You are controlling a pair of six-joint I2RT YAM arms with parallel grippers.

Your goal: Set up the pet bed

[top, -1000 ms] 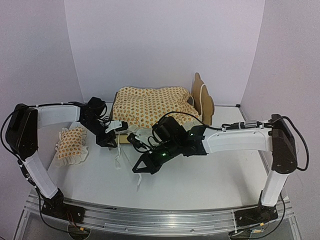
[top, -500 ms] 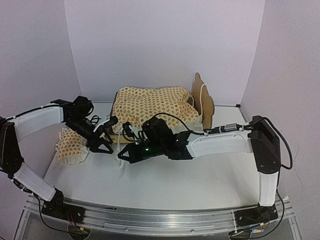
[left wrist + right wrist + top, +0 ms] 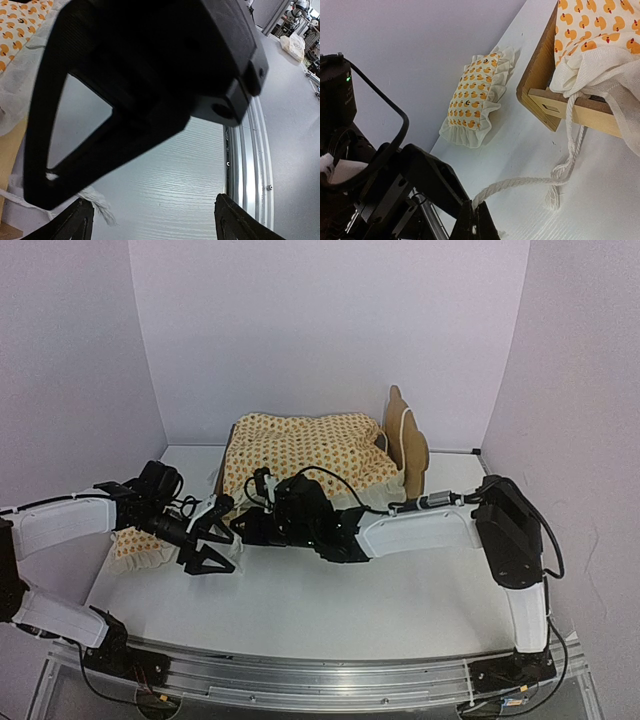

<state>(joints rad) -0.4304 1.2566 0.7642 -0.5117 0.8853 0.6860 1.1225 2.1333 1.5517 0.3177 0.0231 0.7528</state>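
The table [image 3: 400, 590] is lit brightly and evenly from above, and only soft, pale shadows are cast under the arms. In the left wrist view the right gripper [image 3: 47, 192], close to the lens, is rendered as a dark, blurred mass. In the right wrist view the pillow [image 3: 475, 97] and rope [image 3: 520, 182] are shown sharp.

One bed frame [image 3: 540, 75] — one bedding [image 3: 300, 450], one pillow [image 3: 475, 95], at least two cords.
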